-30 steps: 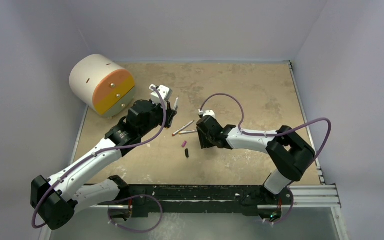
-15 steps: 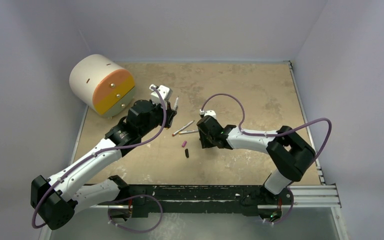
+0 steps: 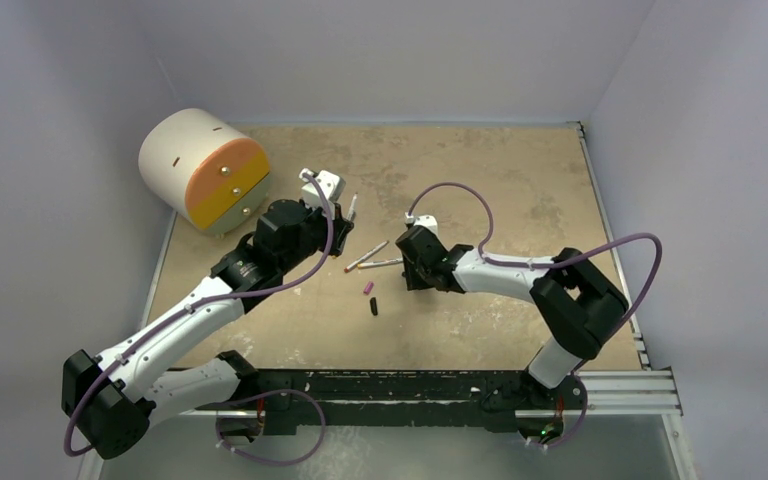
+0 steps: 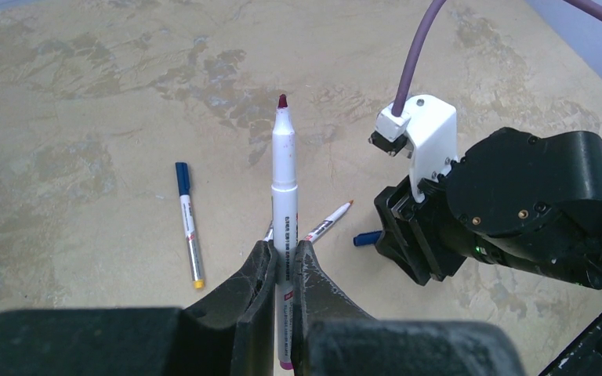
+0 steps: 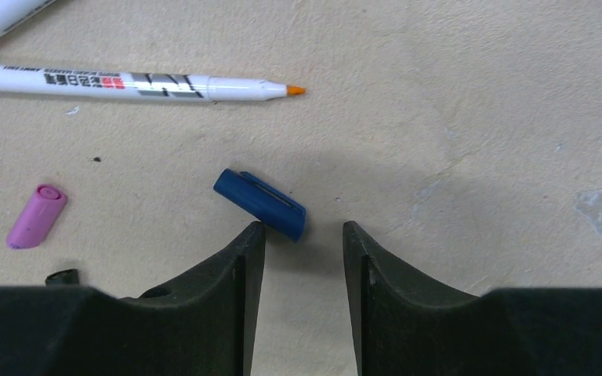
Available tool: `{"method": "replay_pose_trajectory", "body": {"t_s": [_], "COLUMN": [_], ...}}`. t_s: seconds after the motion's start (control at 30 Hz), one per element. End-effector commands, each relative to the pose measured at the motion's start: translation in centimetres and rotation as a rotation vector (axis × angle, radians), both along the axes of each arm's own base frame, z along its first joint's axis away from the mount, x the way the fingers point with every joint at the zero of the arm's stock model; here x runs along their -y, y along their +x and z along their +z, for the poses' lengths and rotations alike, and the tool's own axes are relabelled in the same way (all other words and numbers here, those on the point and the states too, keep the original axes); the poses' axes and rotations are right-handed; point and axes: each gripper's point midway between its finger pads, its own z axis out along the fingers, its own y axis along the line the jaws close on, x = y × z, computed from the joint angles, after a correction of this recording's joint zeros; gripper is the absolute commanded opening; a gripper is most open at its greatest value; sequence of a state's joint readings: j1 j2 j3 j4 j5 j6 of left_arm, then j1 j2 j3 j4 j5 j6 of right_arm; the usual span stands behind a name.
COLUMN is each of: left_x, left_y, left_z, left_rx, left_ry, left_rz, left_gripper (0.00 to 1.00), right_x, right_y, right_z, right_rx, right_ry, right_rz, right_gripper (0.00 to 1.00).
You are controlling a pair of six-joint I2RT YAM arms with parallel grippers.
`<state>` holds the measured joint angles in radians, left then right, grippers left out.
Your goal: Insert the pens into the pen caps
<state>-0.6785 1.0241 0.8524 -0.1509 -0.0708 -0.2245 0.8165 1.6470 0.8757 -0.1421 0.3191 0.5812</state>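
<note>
The tan table (image 3: 480,170) carries a white drum with an orange face (image 3: 200,165) at its far left corner, well apart from the work. The left arm (image 3: 190,320) has not moved over the last second. The right arm (image 3: 520,280) has drawn its elbow in a little and turned its wrist, and its cable loop now stands higher.

That small shift lines the right gripper (image 5: 303,229) up with the dark blue cap (image 5: 259,202). Its fingers are spread, and the cap's near end lies just between them, flat on the table and not yet gripped. It reads as the final approach before closing.

The left gripper (image 4: 284,254) is clamped on the red-tipped marker (image 4: 284,188) and holds it upright, tip outward, apparently waiting for a cap.

On the table lie the orange-tipped marker (image 5: 125,82), uncapped, and a blue-capped marker (image 4: 188,223), already done. The pink cap (image 5: 38,215) and black cap (image 3: 374,306) lie loose near the blue one.
</note>
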Motion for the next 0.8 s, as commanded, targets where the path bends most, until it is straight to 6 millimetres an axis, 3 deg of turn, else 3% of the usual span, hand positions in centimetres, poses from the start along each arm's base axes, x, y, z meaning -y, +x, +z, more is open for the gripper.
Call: {"method": "replay_pose_trajectory", "body": {"t_s": [0.0, 0.7, 0.77], "left_x": [0.3, 0.4, 0.5], "left_y": [0.4, 0.5, 0.5], "left_z": [1.0, 0.7, 0.6], "left_rx": [0.036, 0.029, 0.025], "left_ry": [-0.023, -0.015, -0.013], "left_rz": [-0.005, -0.009, -0.01], "left_gripper": [0.0, 0.0, 0.0], "right_x": [2.0, 2.8, 2.1], "right_y": [0.1, 3.9, 5.2], "right_z": [-0.8, -1.2, 0.4], "right_rx": [-0.031, 0.006, 0.056], "right_ry": [-0.071, -0.101, -0.077], "right_rz": [-0.047, -0.066, -0.09], "right_gripper": [0.44, 0.45, 0.44]}}
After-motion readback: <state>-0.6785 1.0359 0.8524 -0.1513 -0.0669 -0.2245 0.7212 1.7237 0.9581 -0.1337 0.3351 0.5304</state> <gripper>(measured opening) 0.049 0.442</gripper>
